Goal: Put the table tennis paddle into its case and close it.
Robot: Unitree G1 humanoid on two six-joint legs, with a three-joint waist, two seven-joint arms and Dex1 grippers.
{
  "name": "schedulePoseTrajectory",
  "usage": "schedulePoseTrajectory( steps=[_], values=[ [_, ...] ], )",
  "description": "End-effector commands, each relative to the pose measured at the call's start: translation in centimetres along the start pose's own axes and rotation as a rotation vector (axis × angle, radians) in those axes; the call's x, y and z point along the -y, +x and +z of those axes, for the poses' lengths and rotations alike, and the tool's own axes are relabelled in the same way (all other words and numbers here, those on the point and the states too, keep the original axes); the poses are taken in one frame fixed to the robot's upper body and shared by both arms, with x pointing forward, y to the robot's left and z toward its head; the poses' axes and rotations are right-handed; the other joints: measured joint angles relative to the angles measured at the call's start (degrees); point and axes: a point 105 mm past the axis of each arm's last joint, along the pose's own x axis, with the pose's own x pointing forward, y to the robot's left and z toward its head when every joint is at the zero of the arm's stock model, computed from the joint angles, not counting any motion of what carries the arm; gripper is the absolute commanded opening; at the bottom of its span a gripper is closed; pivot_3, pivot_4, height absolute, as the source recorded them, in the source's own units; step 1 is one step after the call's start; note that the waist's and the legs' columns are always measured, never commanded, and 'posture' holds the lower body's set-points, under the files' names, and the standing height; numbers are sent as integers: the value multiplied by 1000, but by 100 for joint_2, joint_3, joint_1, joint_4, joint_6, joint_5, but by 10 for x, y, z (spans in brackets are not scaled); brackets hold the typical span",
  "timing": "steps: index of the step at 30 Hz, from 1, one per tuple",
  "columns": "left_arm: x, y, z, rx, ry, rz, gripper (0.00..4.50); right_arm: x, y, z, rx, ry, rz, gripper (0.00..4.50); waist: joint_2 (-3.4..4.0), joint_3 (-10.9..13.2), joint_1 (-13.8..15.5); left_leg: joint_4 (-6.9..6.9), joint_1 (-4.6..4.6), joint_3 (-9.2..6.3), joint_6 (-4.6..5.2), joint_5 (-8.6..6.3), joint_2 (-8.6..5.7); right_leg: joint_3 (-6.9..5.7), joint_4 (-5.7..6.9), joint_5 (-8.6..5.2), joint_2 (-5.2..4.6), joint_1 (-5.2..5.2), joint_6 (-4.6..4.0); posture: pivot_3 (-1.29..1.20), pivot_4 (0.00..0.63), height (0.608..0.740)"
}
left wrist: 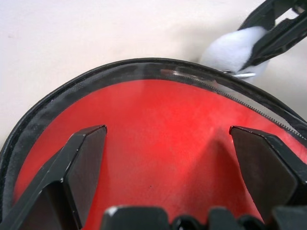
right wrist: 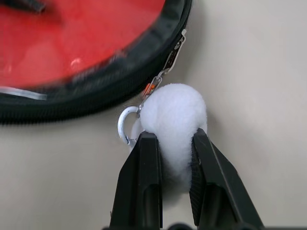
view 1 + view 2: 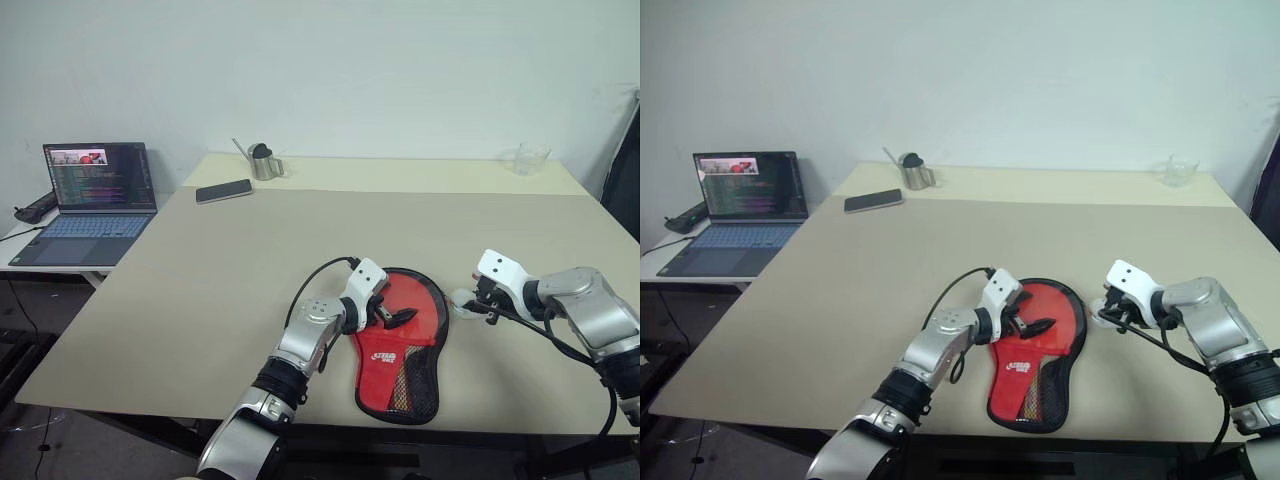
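Your right gripper [image 2: 168,143] pinches the zip's white pompom [image 2: 175,120]; left gripper [image 1: 168,148] spread wide over the case [image 3: 400,345]. Pull askew and the case may slide.

case [image 3: 400,345] lies on the desk [image 3: 200,290] near the front edge | left pincer [image 3: 392,316] sits over the case | right pincer [image 2: 172,158] just right of the case — on the pompom [image 2: 173,117] | phone [image 3: 224,190], cup [image 3: 264,163], glass [image 3: 531,158] — far back | laptop [image 3: 90,200] left, off the desk
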Motion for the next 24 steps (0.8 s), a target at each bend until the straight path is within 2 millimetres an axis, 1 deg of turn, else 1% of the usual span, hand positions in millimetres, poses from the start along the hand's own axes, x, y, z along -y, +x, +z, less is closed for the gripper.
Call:
schedulePoseTrajectory(
  steps=[1, 8, 14, 16, 18, 20, 24],
  values=[
    [0, 1, -5, -23, -3, -5, 4500, -6, -10, -8, -27, -57, 58, 331, 0, 0, 1, 0, 0, 0, 0, 0, 0, 0, 0, 0, 0, 0, 0, 0, 150, 740],
    [2, 2, -5, -26, -5, -10, 4500, -39, -25, -15, -29, -148, 239, 330, -1, 0, 6, 1, 2, -1, -1, 0, 2, -1, -1, -1, 0, 5, 2, 0, 150, 740],
    [3, 3, -7, -34, -2, -15, 4500, -66, -33, -10, 9, -160, 367, 330, -2, 1, 4, 1, 5, -2, -1, 0, 3, -1, 0, -2, 0, 7, 4, 0, 150, 740],
    [4, 4, -7, -35, -2, -17, 4500, -77, -36, -11, 12, -167, 413, 330, -2, 1, 5, 1, 5, -2, -1, -1, 3, -1, 0, -2, -1, 8, 4, 0, 150, 740],
    [5, 4, -7, -37, -3, -21, 4500, -92, -38, -12, 12, -177, 476, 330, -3, 1, 6, 2, 5, -3, -1, -1, 3, -1, 0, -2, -1, 8, 4, 0, 150, 740],
    [5, 5, -7, -38, -4, -23, 4500, -101, -39, -13, 10, -184, 510, 330, -3, 1, 9, 2, 5, -4, -1, -1, 3, -2, 0, -3, -2, 9, 5, 0, 150, 740],
    [7, 6, -9, -47, -3, -35, 4500, -125, -41, -10, 35, -192, 608, 330, -4, 1, 18, 2, 5, -6, -2, -1, 2, -4, -1, -4, -3, 11, 6, 0, 150, 740]
  ],
)
